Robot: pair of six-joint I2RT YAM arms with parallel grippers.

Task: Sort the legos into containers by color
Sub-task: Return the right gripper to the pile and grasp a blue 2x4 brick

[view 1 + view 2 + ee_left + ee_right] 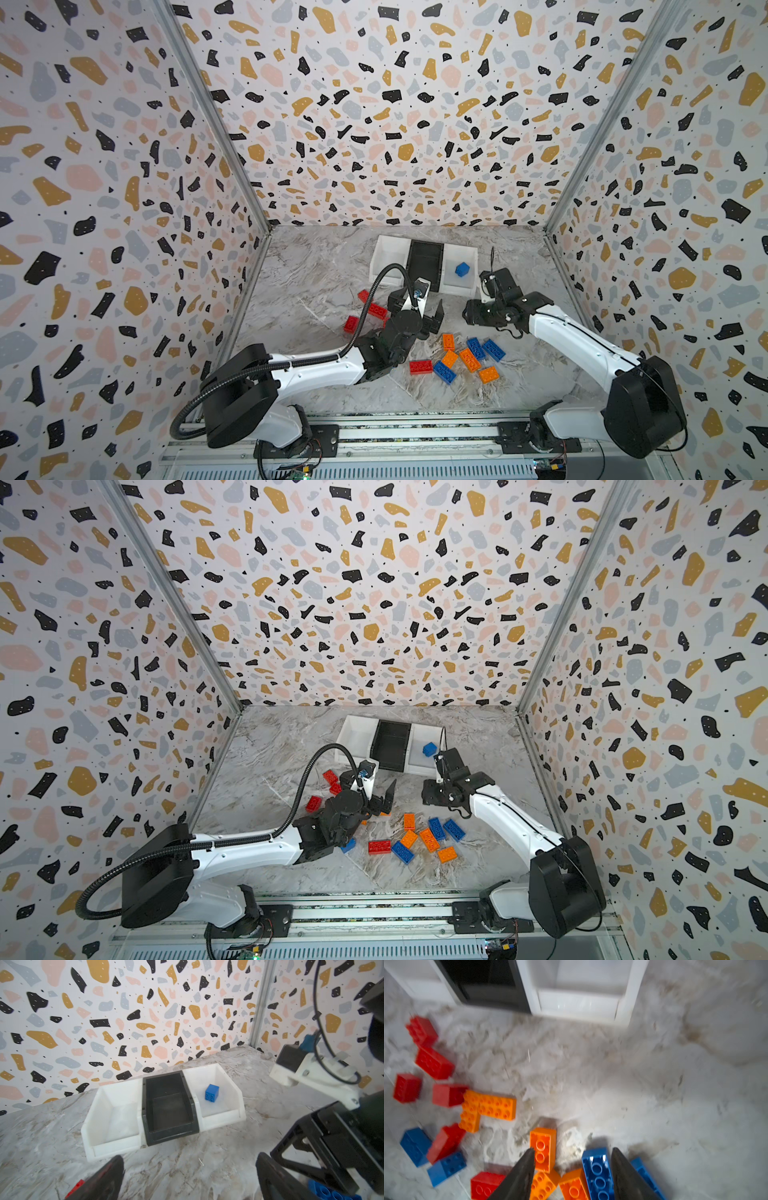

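Three joined containers stand at the back: a white one [93, 1122], a black one [170, 1136] and a white one [220, 1122] with a single blue cube lego [212, 1093] [462, 269] inside. Loose legos lie in front: red ones [376, 309] on the left, orange [469, 359] and blue [493, 349] ones mixed in the middle. My left gripper [415, 309] [187, 1178] is wide open above bare table, facing the containers. My right gripper [471, 318] [573, 1149] is open above the mixed pile, an orange brick [543, 1147] and a blue brick [598, 1169] below its fingers, nothing held.
Patterned walls close in the marble table [316, 266] on the left, back and right. The two arms' wrists sit close together just in front of the containers. More red, orange and blue bricks [496, 1105] show in the right wrist view, partly hidden under the left arm in both top views.
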